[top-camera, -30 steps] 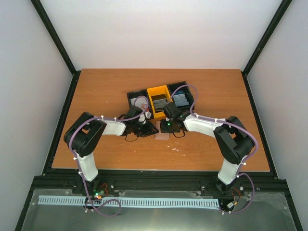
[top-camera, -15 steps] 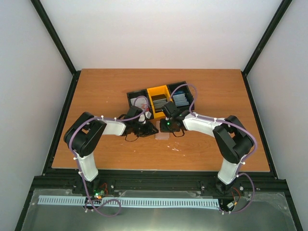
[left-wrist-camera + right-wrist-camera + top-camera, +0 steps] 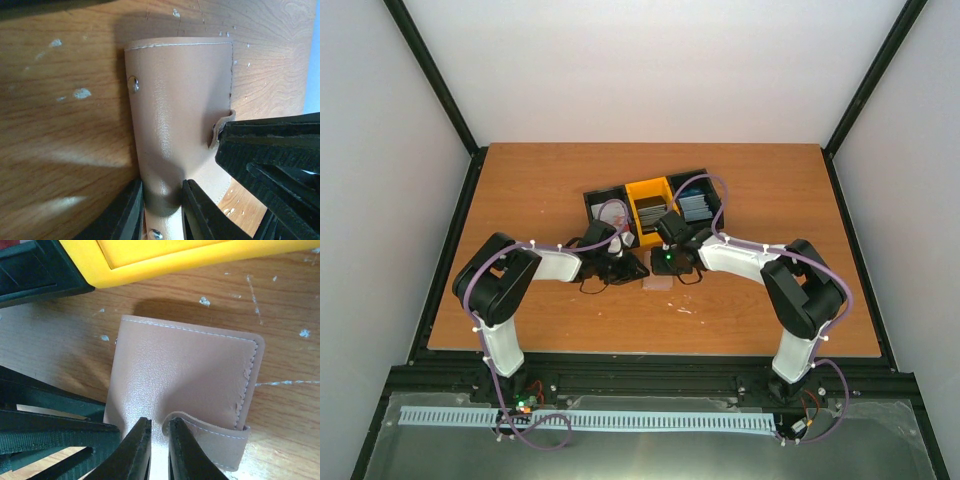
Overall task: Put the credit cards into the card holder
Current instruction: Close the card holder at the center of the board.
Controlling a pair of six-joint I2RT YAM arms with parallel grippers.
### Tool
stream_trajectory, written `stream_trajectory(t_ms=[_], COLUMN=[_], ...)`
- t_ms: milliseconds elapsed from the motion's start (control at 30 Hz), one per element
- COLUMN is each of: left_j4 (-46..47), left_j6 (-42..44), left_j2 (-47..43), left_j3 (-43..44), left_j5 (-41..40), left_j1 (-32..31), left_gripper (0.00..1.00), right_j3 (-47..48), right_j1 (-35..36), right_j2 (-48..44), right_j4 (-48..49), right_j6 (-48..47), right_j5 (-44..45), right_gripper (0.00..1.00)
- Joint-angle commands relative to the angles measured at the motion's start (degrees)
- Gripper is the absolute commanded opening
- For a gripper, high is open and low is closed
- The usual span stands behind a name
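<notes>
Where the tan leather card holder [image 3: 175, 100] lies flat on the wooden worktop [image 3: 540, 190], just in front of the yellow bin [image 3: 648, 184] on the side nearer the arm bases, both arms meet over it. The left claw [image 3: 162, 189] comes in from the left of that bin's front and is clamped on the holder's left long side. Its two black fingers press the leather from either side, so that it bulges between them. The right claw [image 3: 159, 423] reaches in from the right of the bin's front. Its fingers stand almost together, with only a slit between them, and they are parting at the curled lip of the holder's pocket flap, which is raised a little off the holder's body. A stitched seam runs along the holder's edge facing the yellow bin, and a small metal rivet [image 3: 133, 84] sits near one corner. The credit cards [image 3: 696, 206] lie in the bins: dark ones in the yellow bin itself, and bluish-grey ones in the right black bin [image 3: 704, 175] touching its right wall. What lies in the left black bin [image 3: 592, 198], touching the yellow bin's left wall, I cannot make out.
</notes>
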Motion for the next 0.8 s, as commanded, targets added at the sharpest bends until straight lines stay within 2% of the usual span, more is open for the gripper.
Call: stream_trajectory(t_ms=[0, 767], left_j4=[-8.1, -7.9], left_j6=[1.8, 2.0], left_j2=[3.5, 3.6], left_j3=[-2.1, -2.3], left_j5=[-7.5, -7.3], left_j1=[-0.2, -0.2], left_gripper=[0.24, 0.24], right_j3=[1.9, 2.6], right_j1=[0.6, 1.5], right_j2=[-0.1, 2.6], right_j4=[-1.9, -3.6], right_j6=[-0.5, -0.1], right_j5=[2.6, 3.4], right_gripper=[0.13, 0.12])
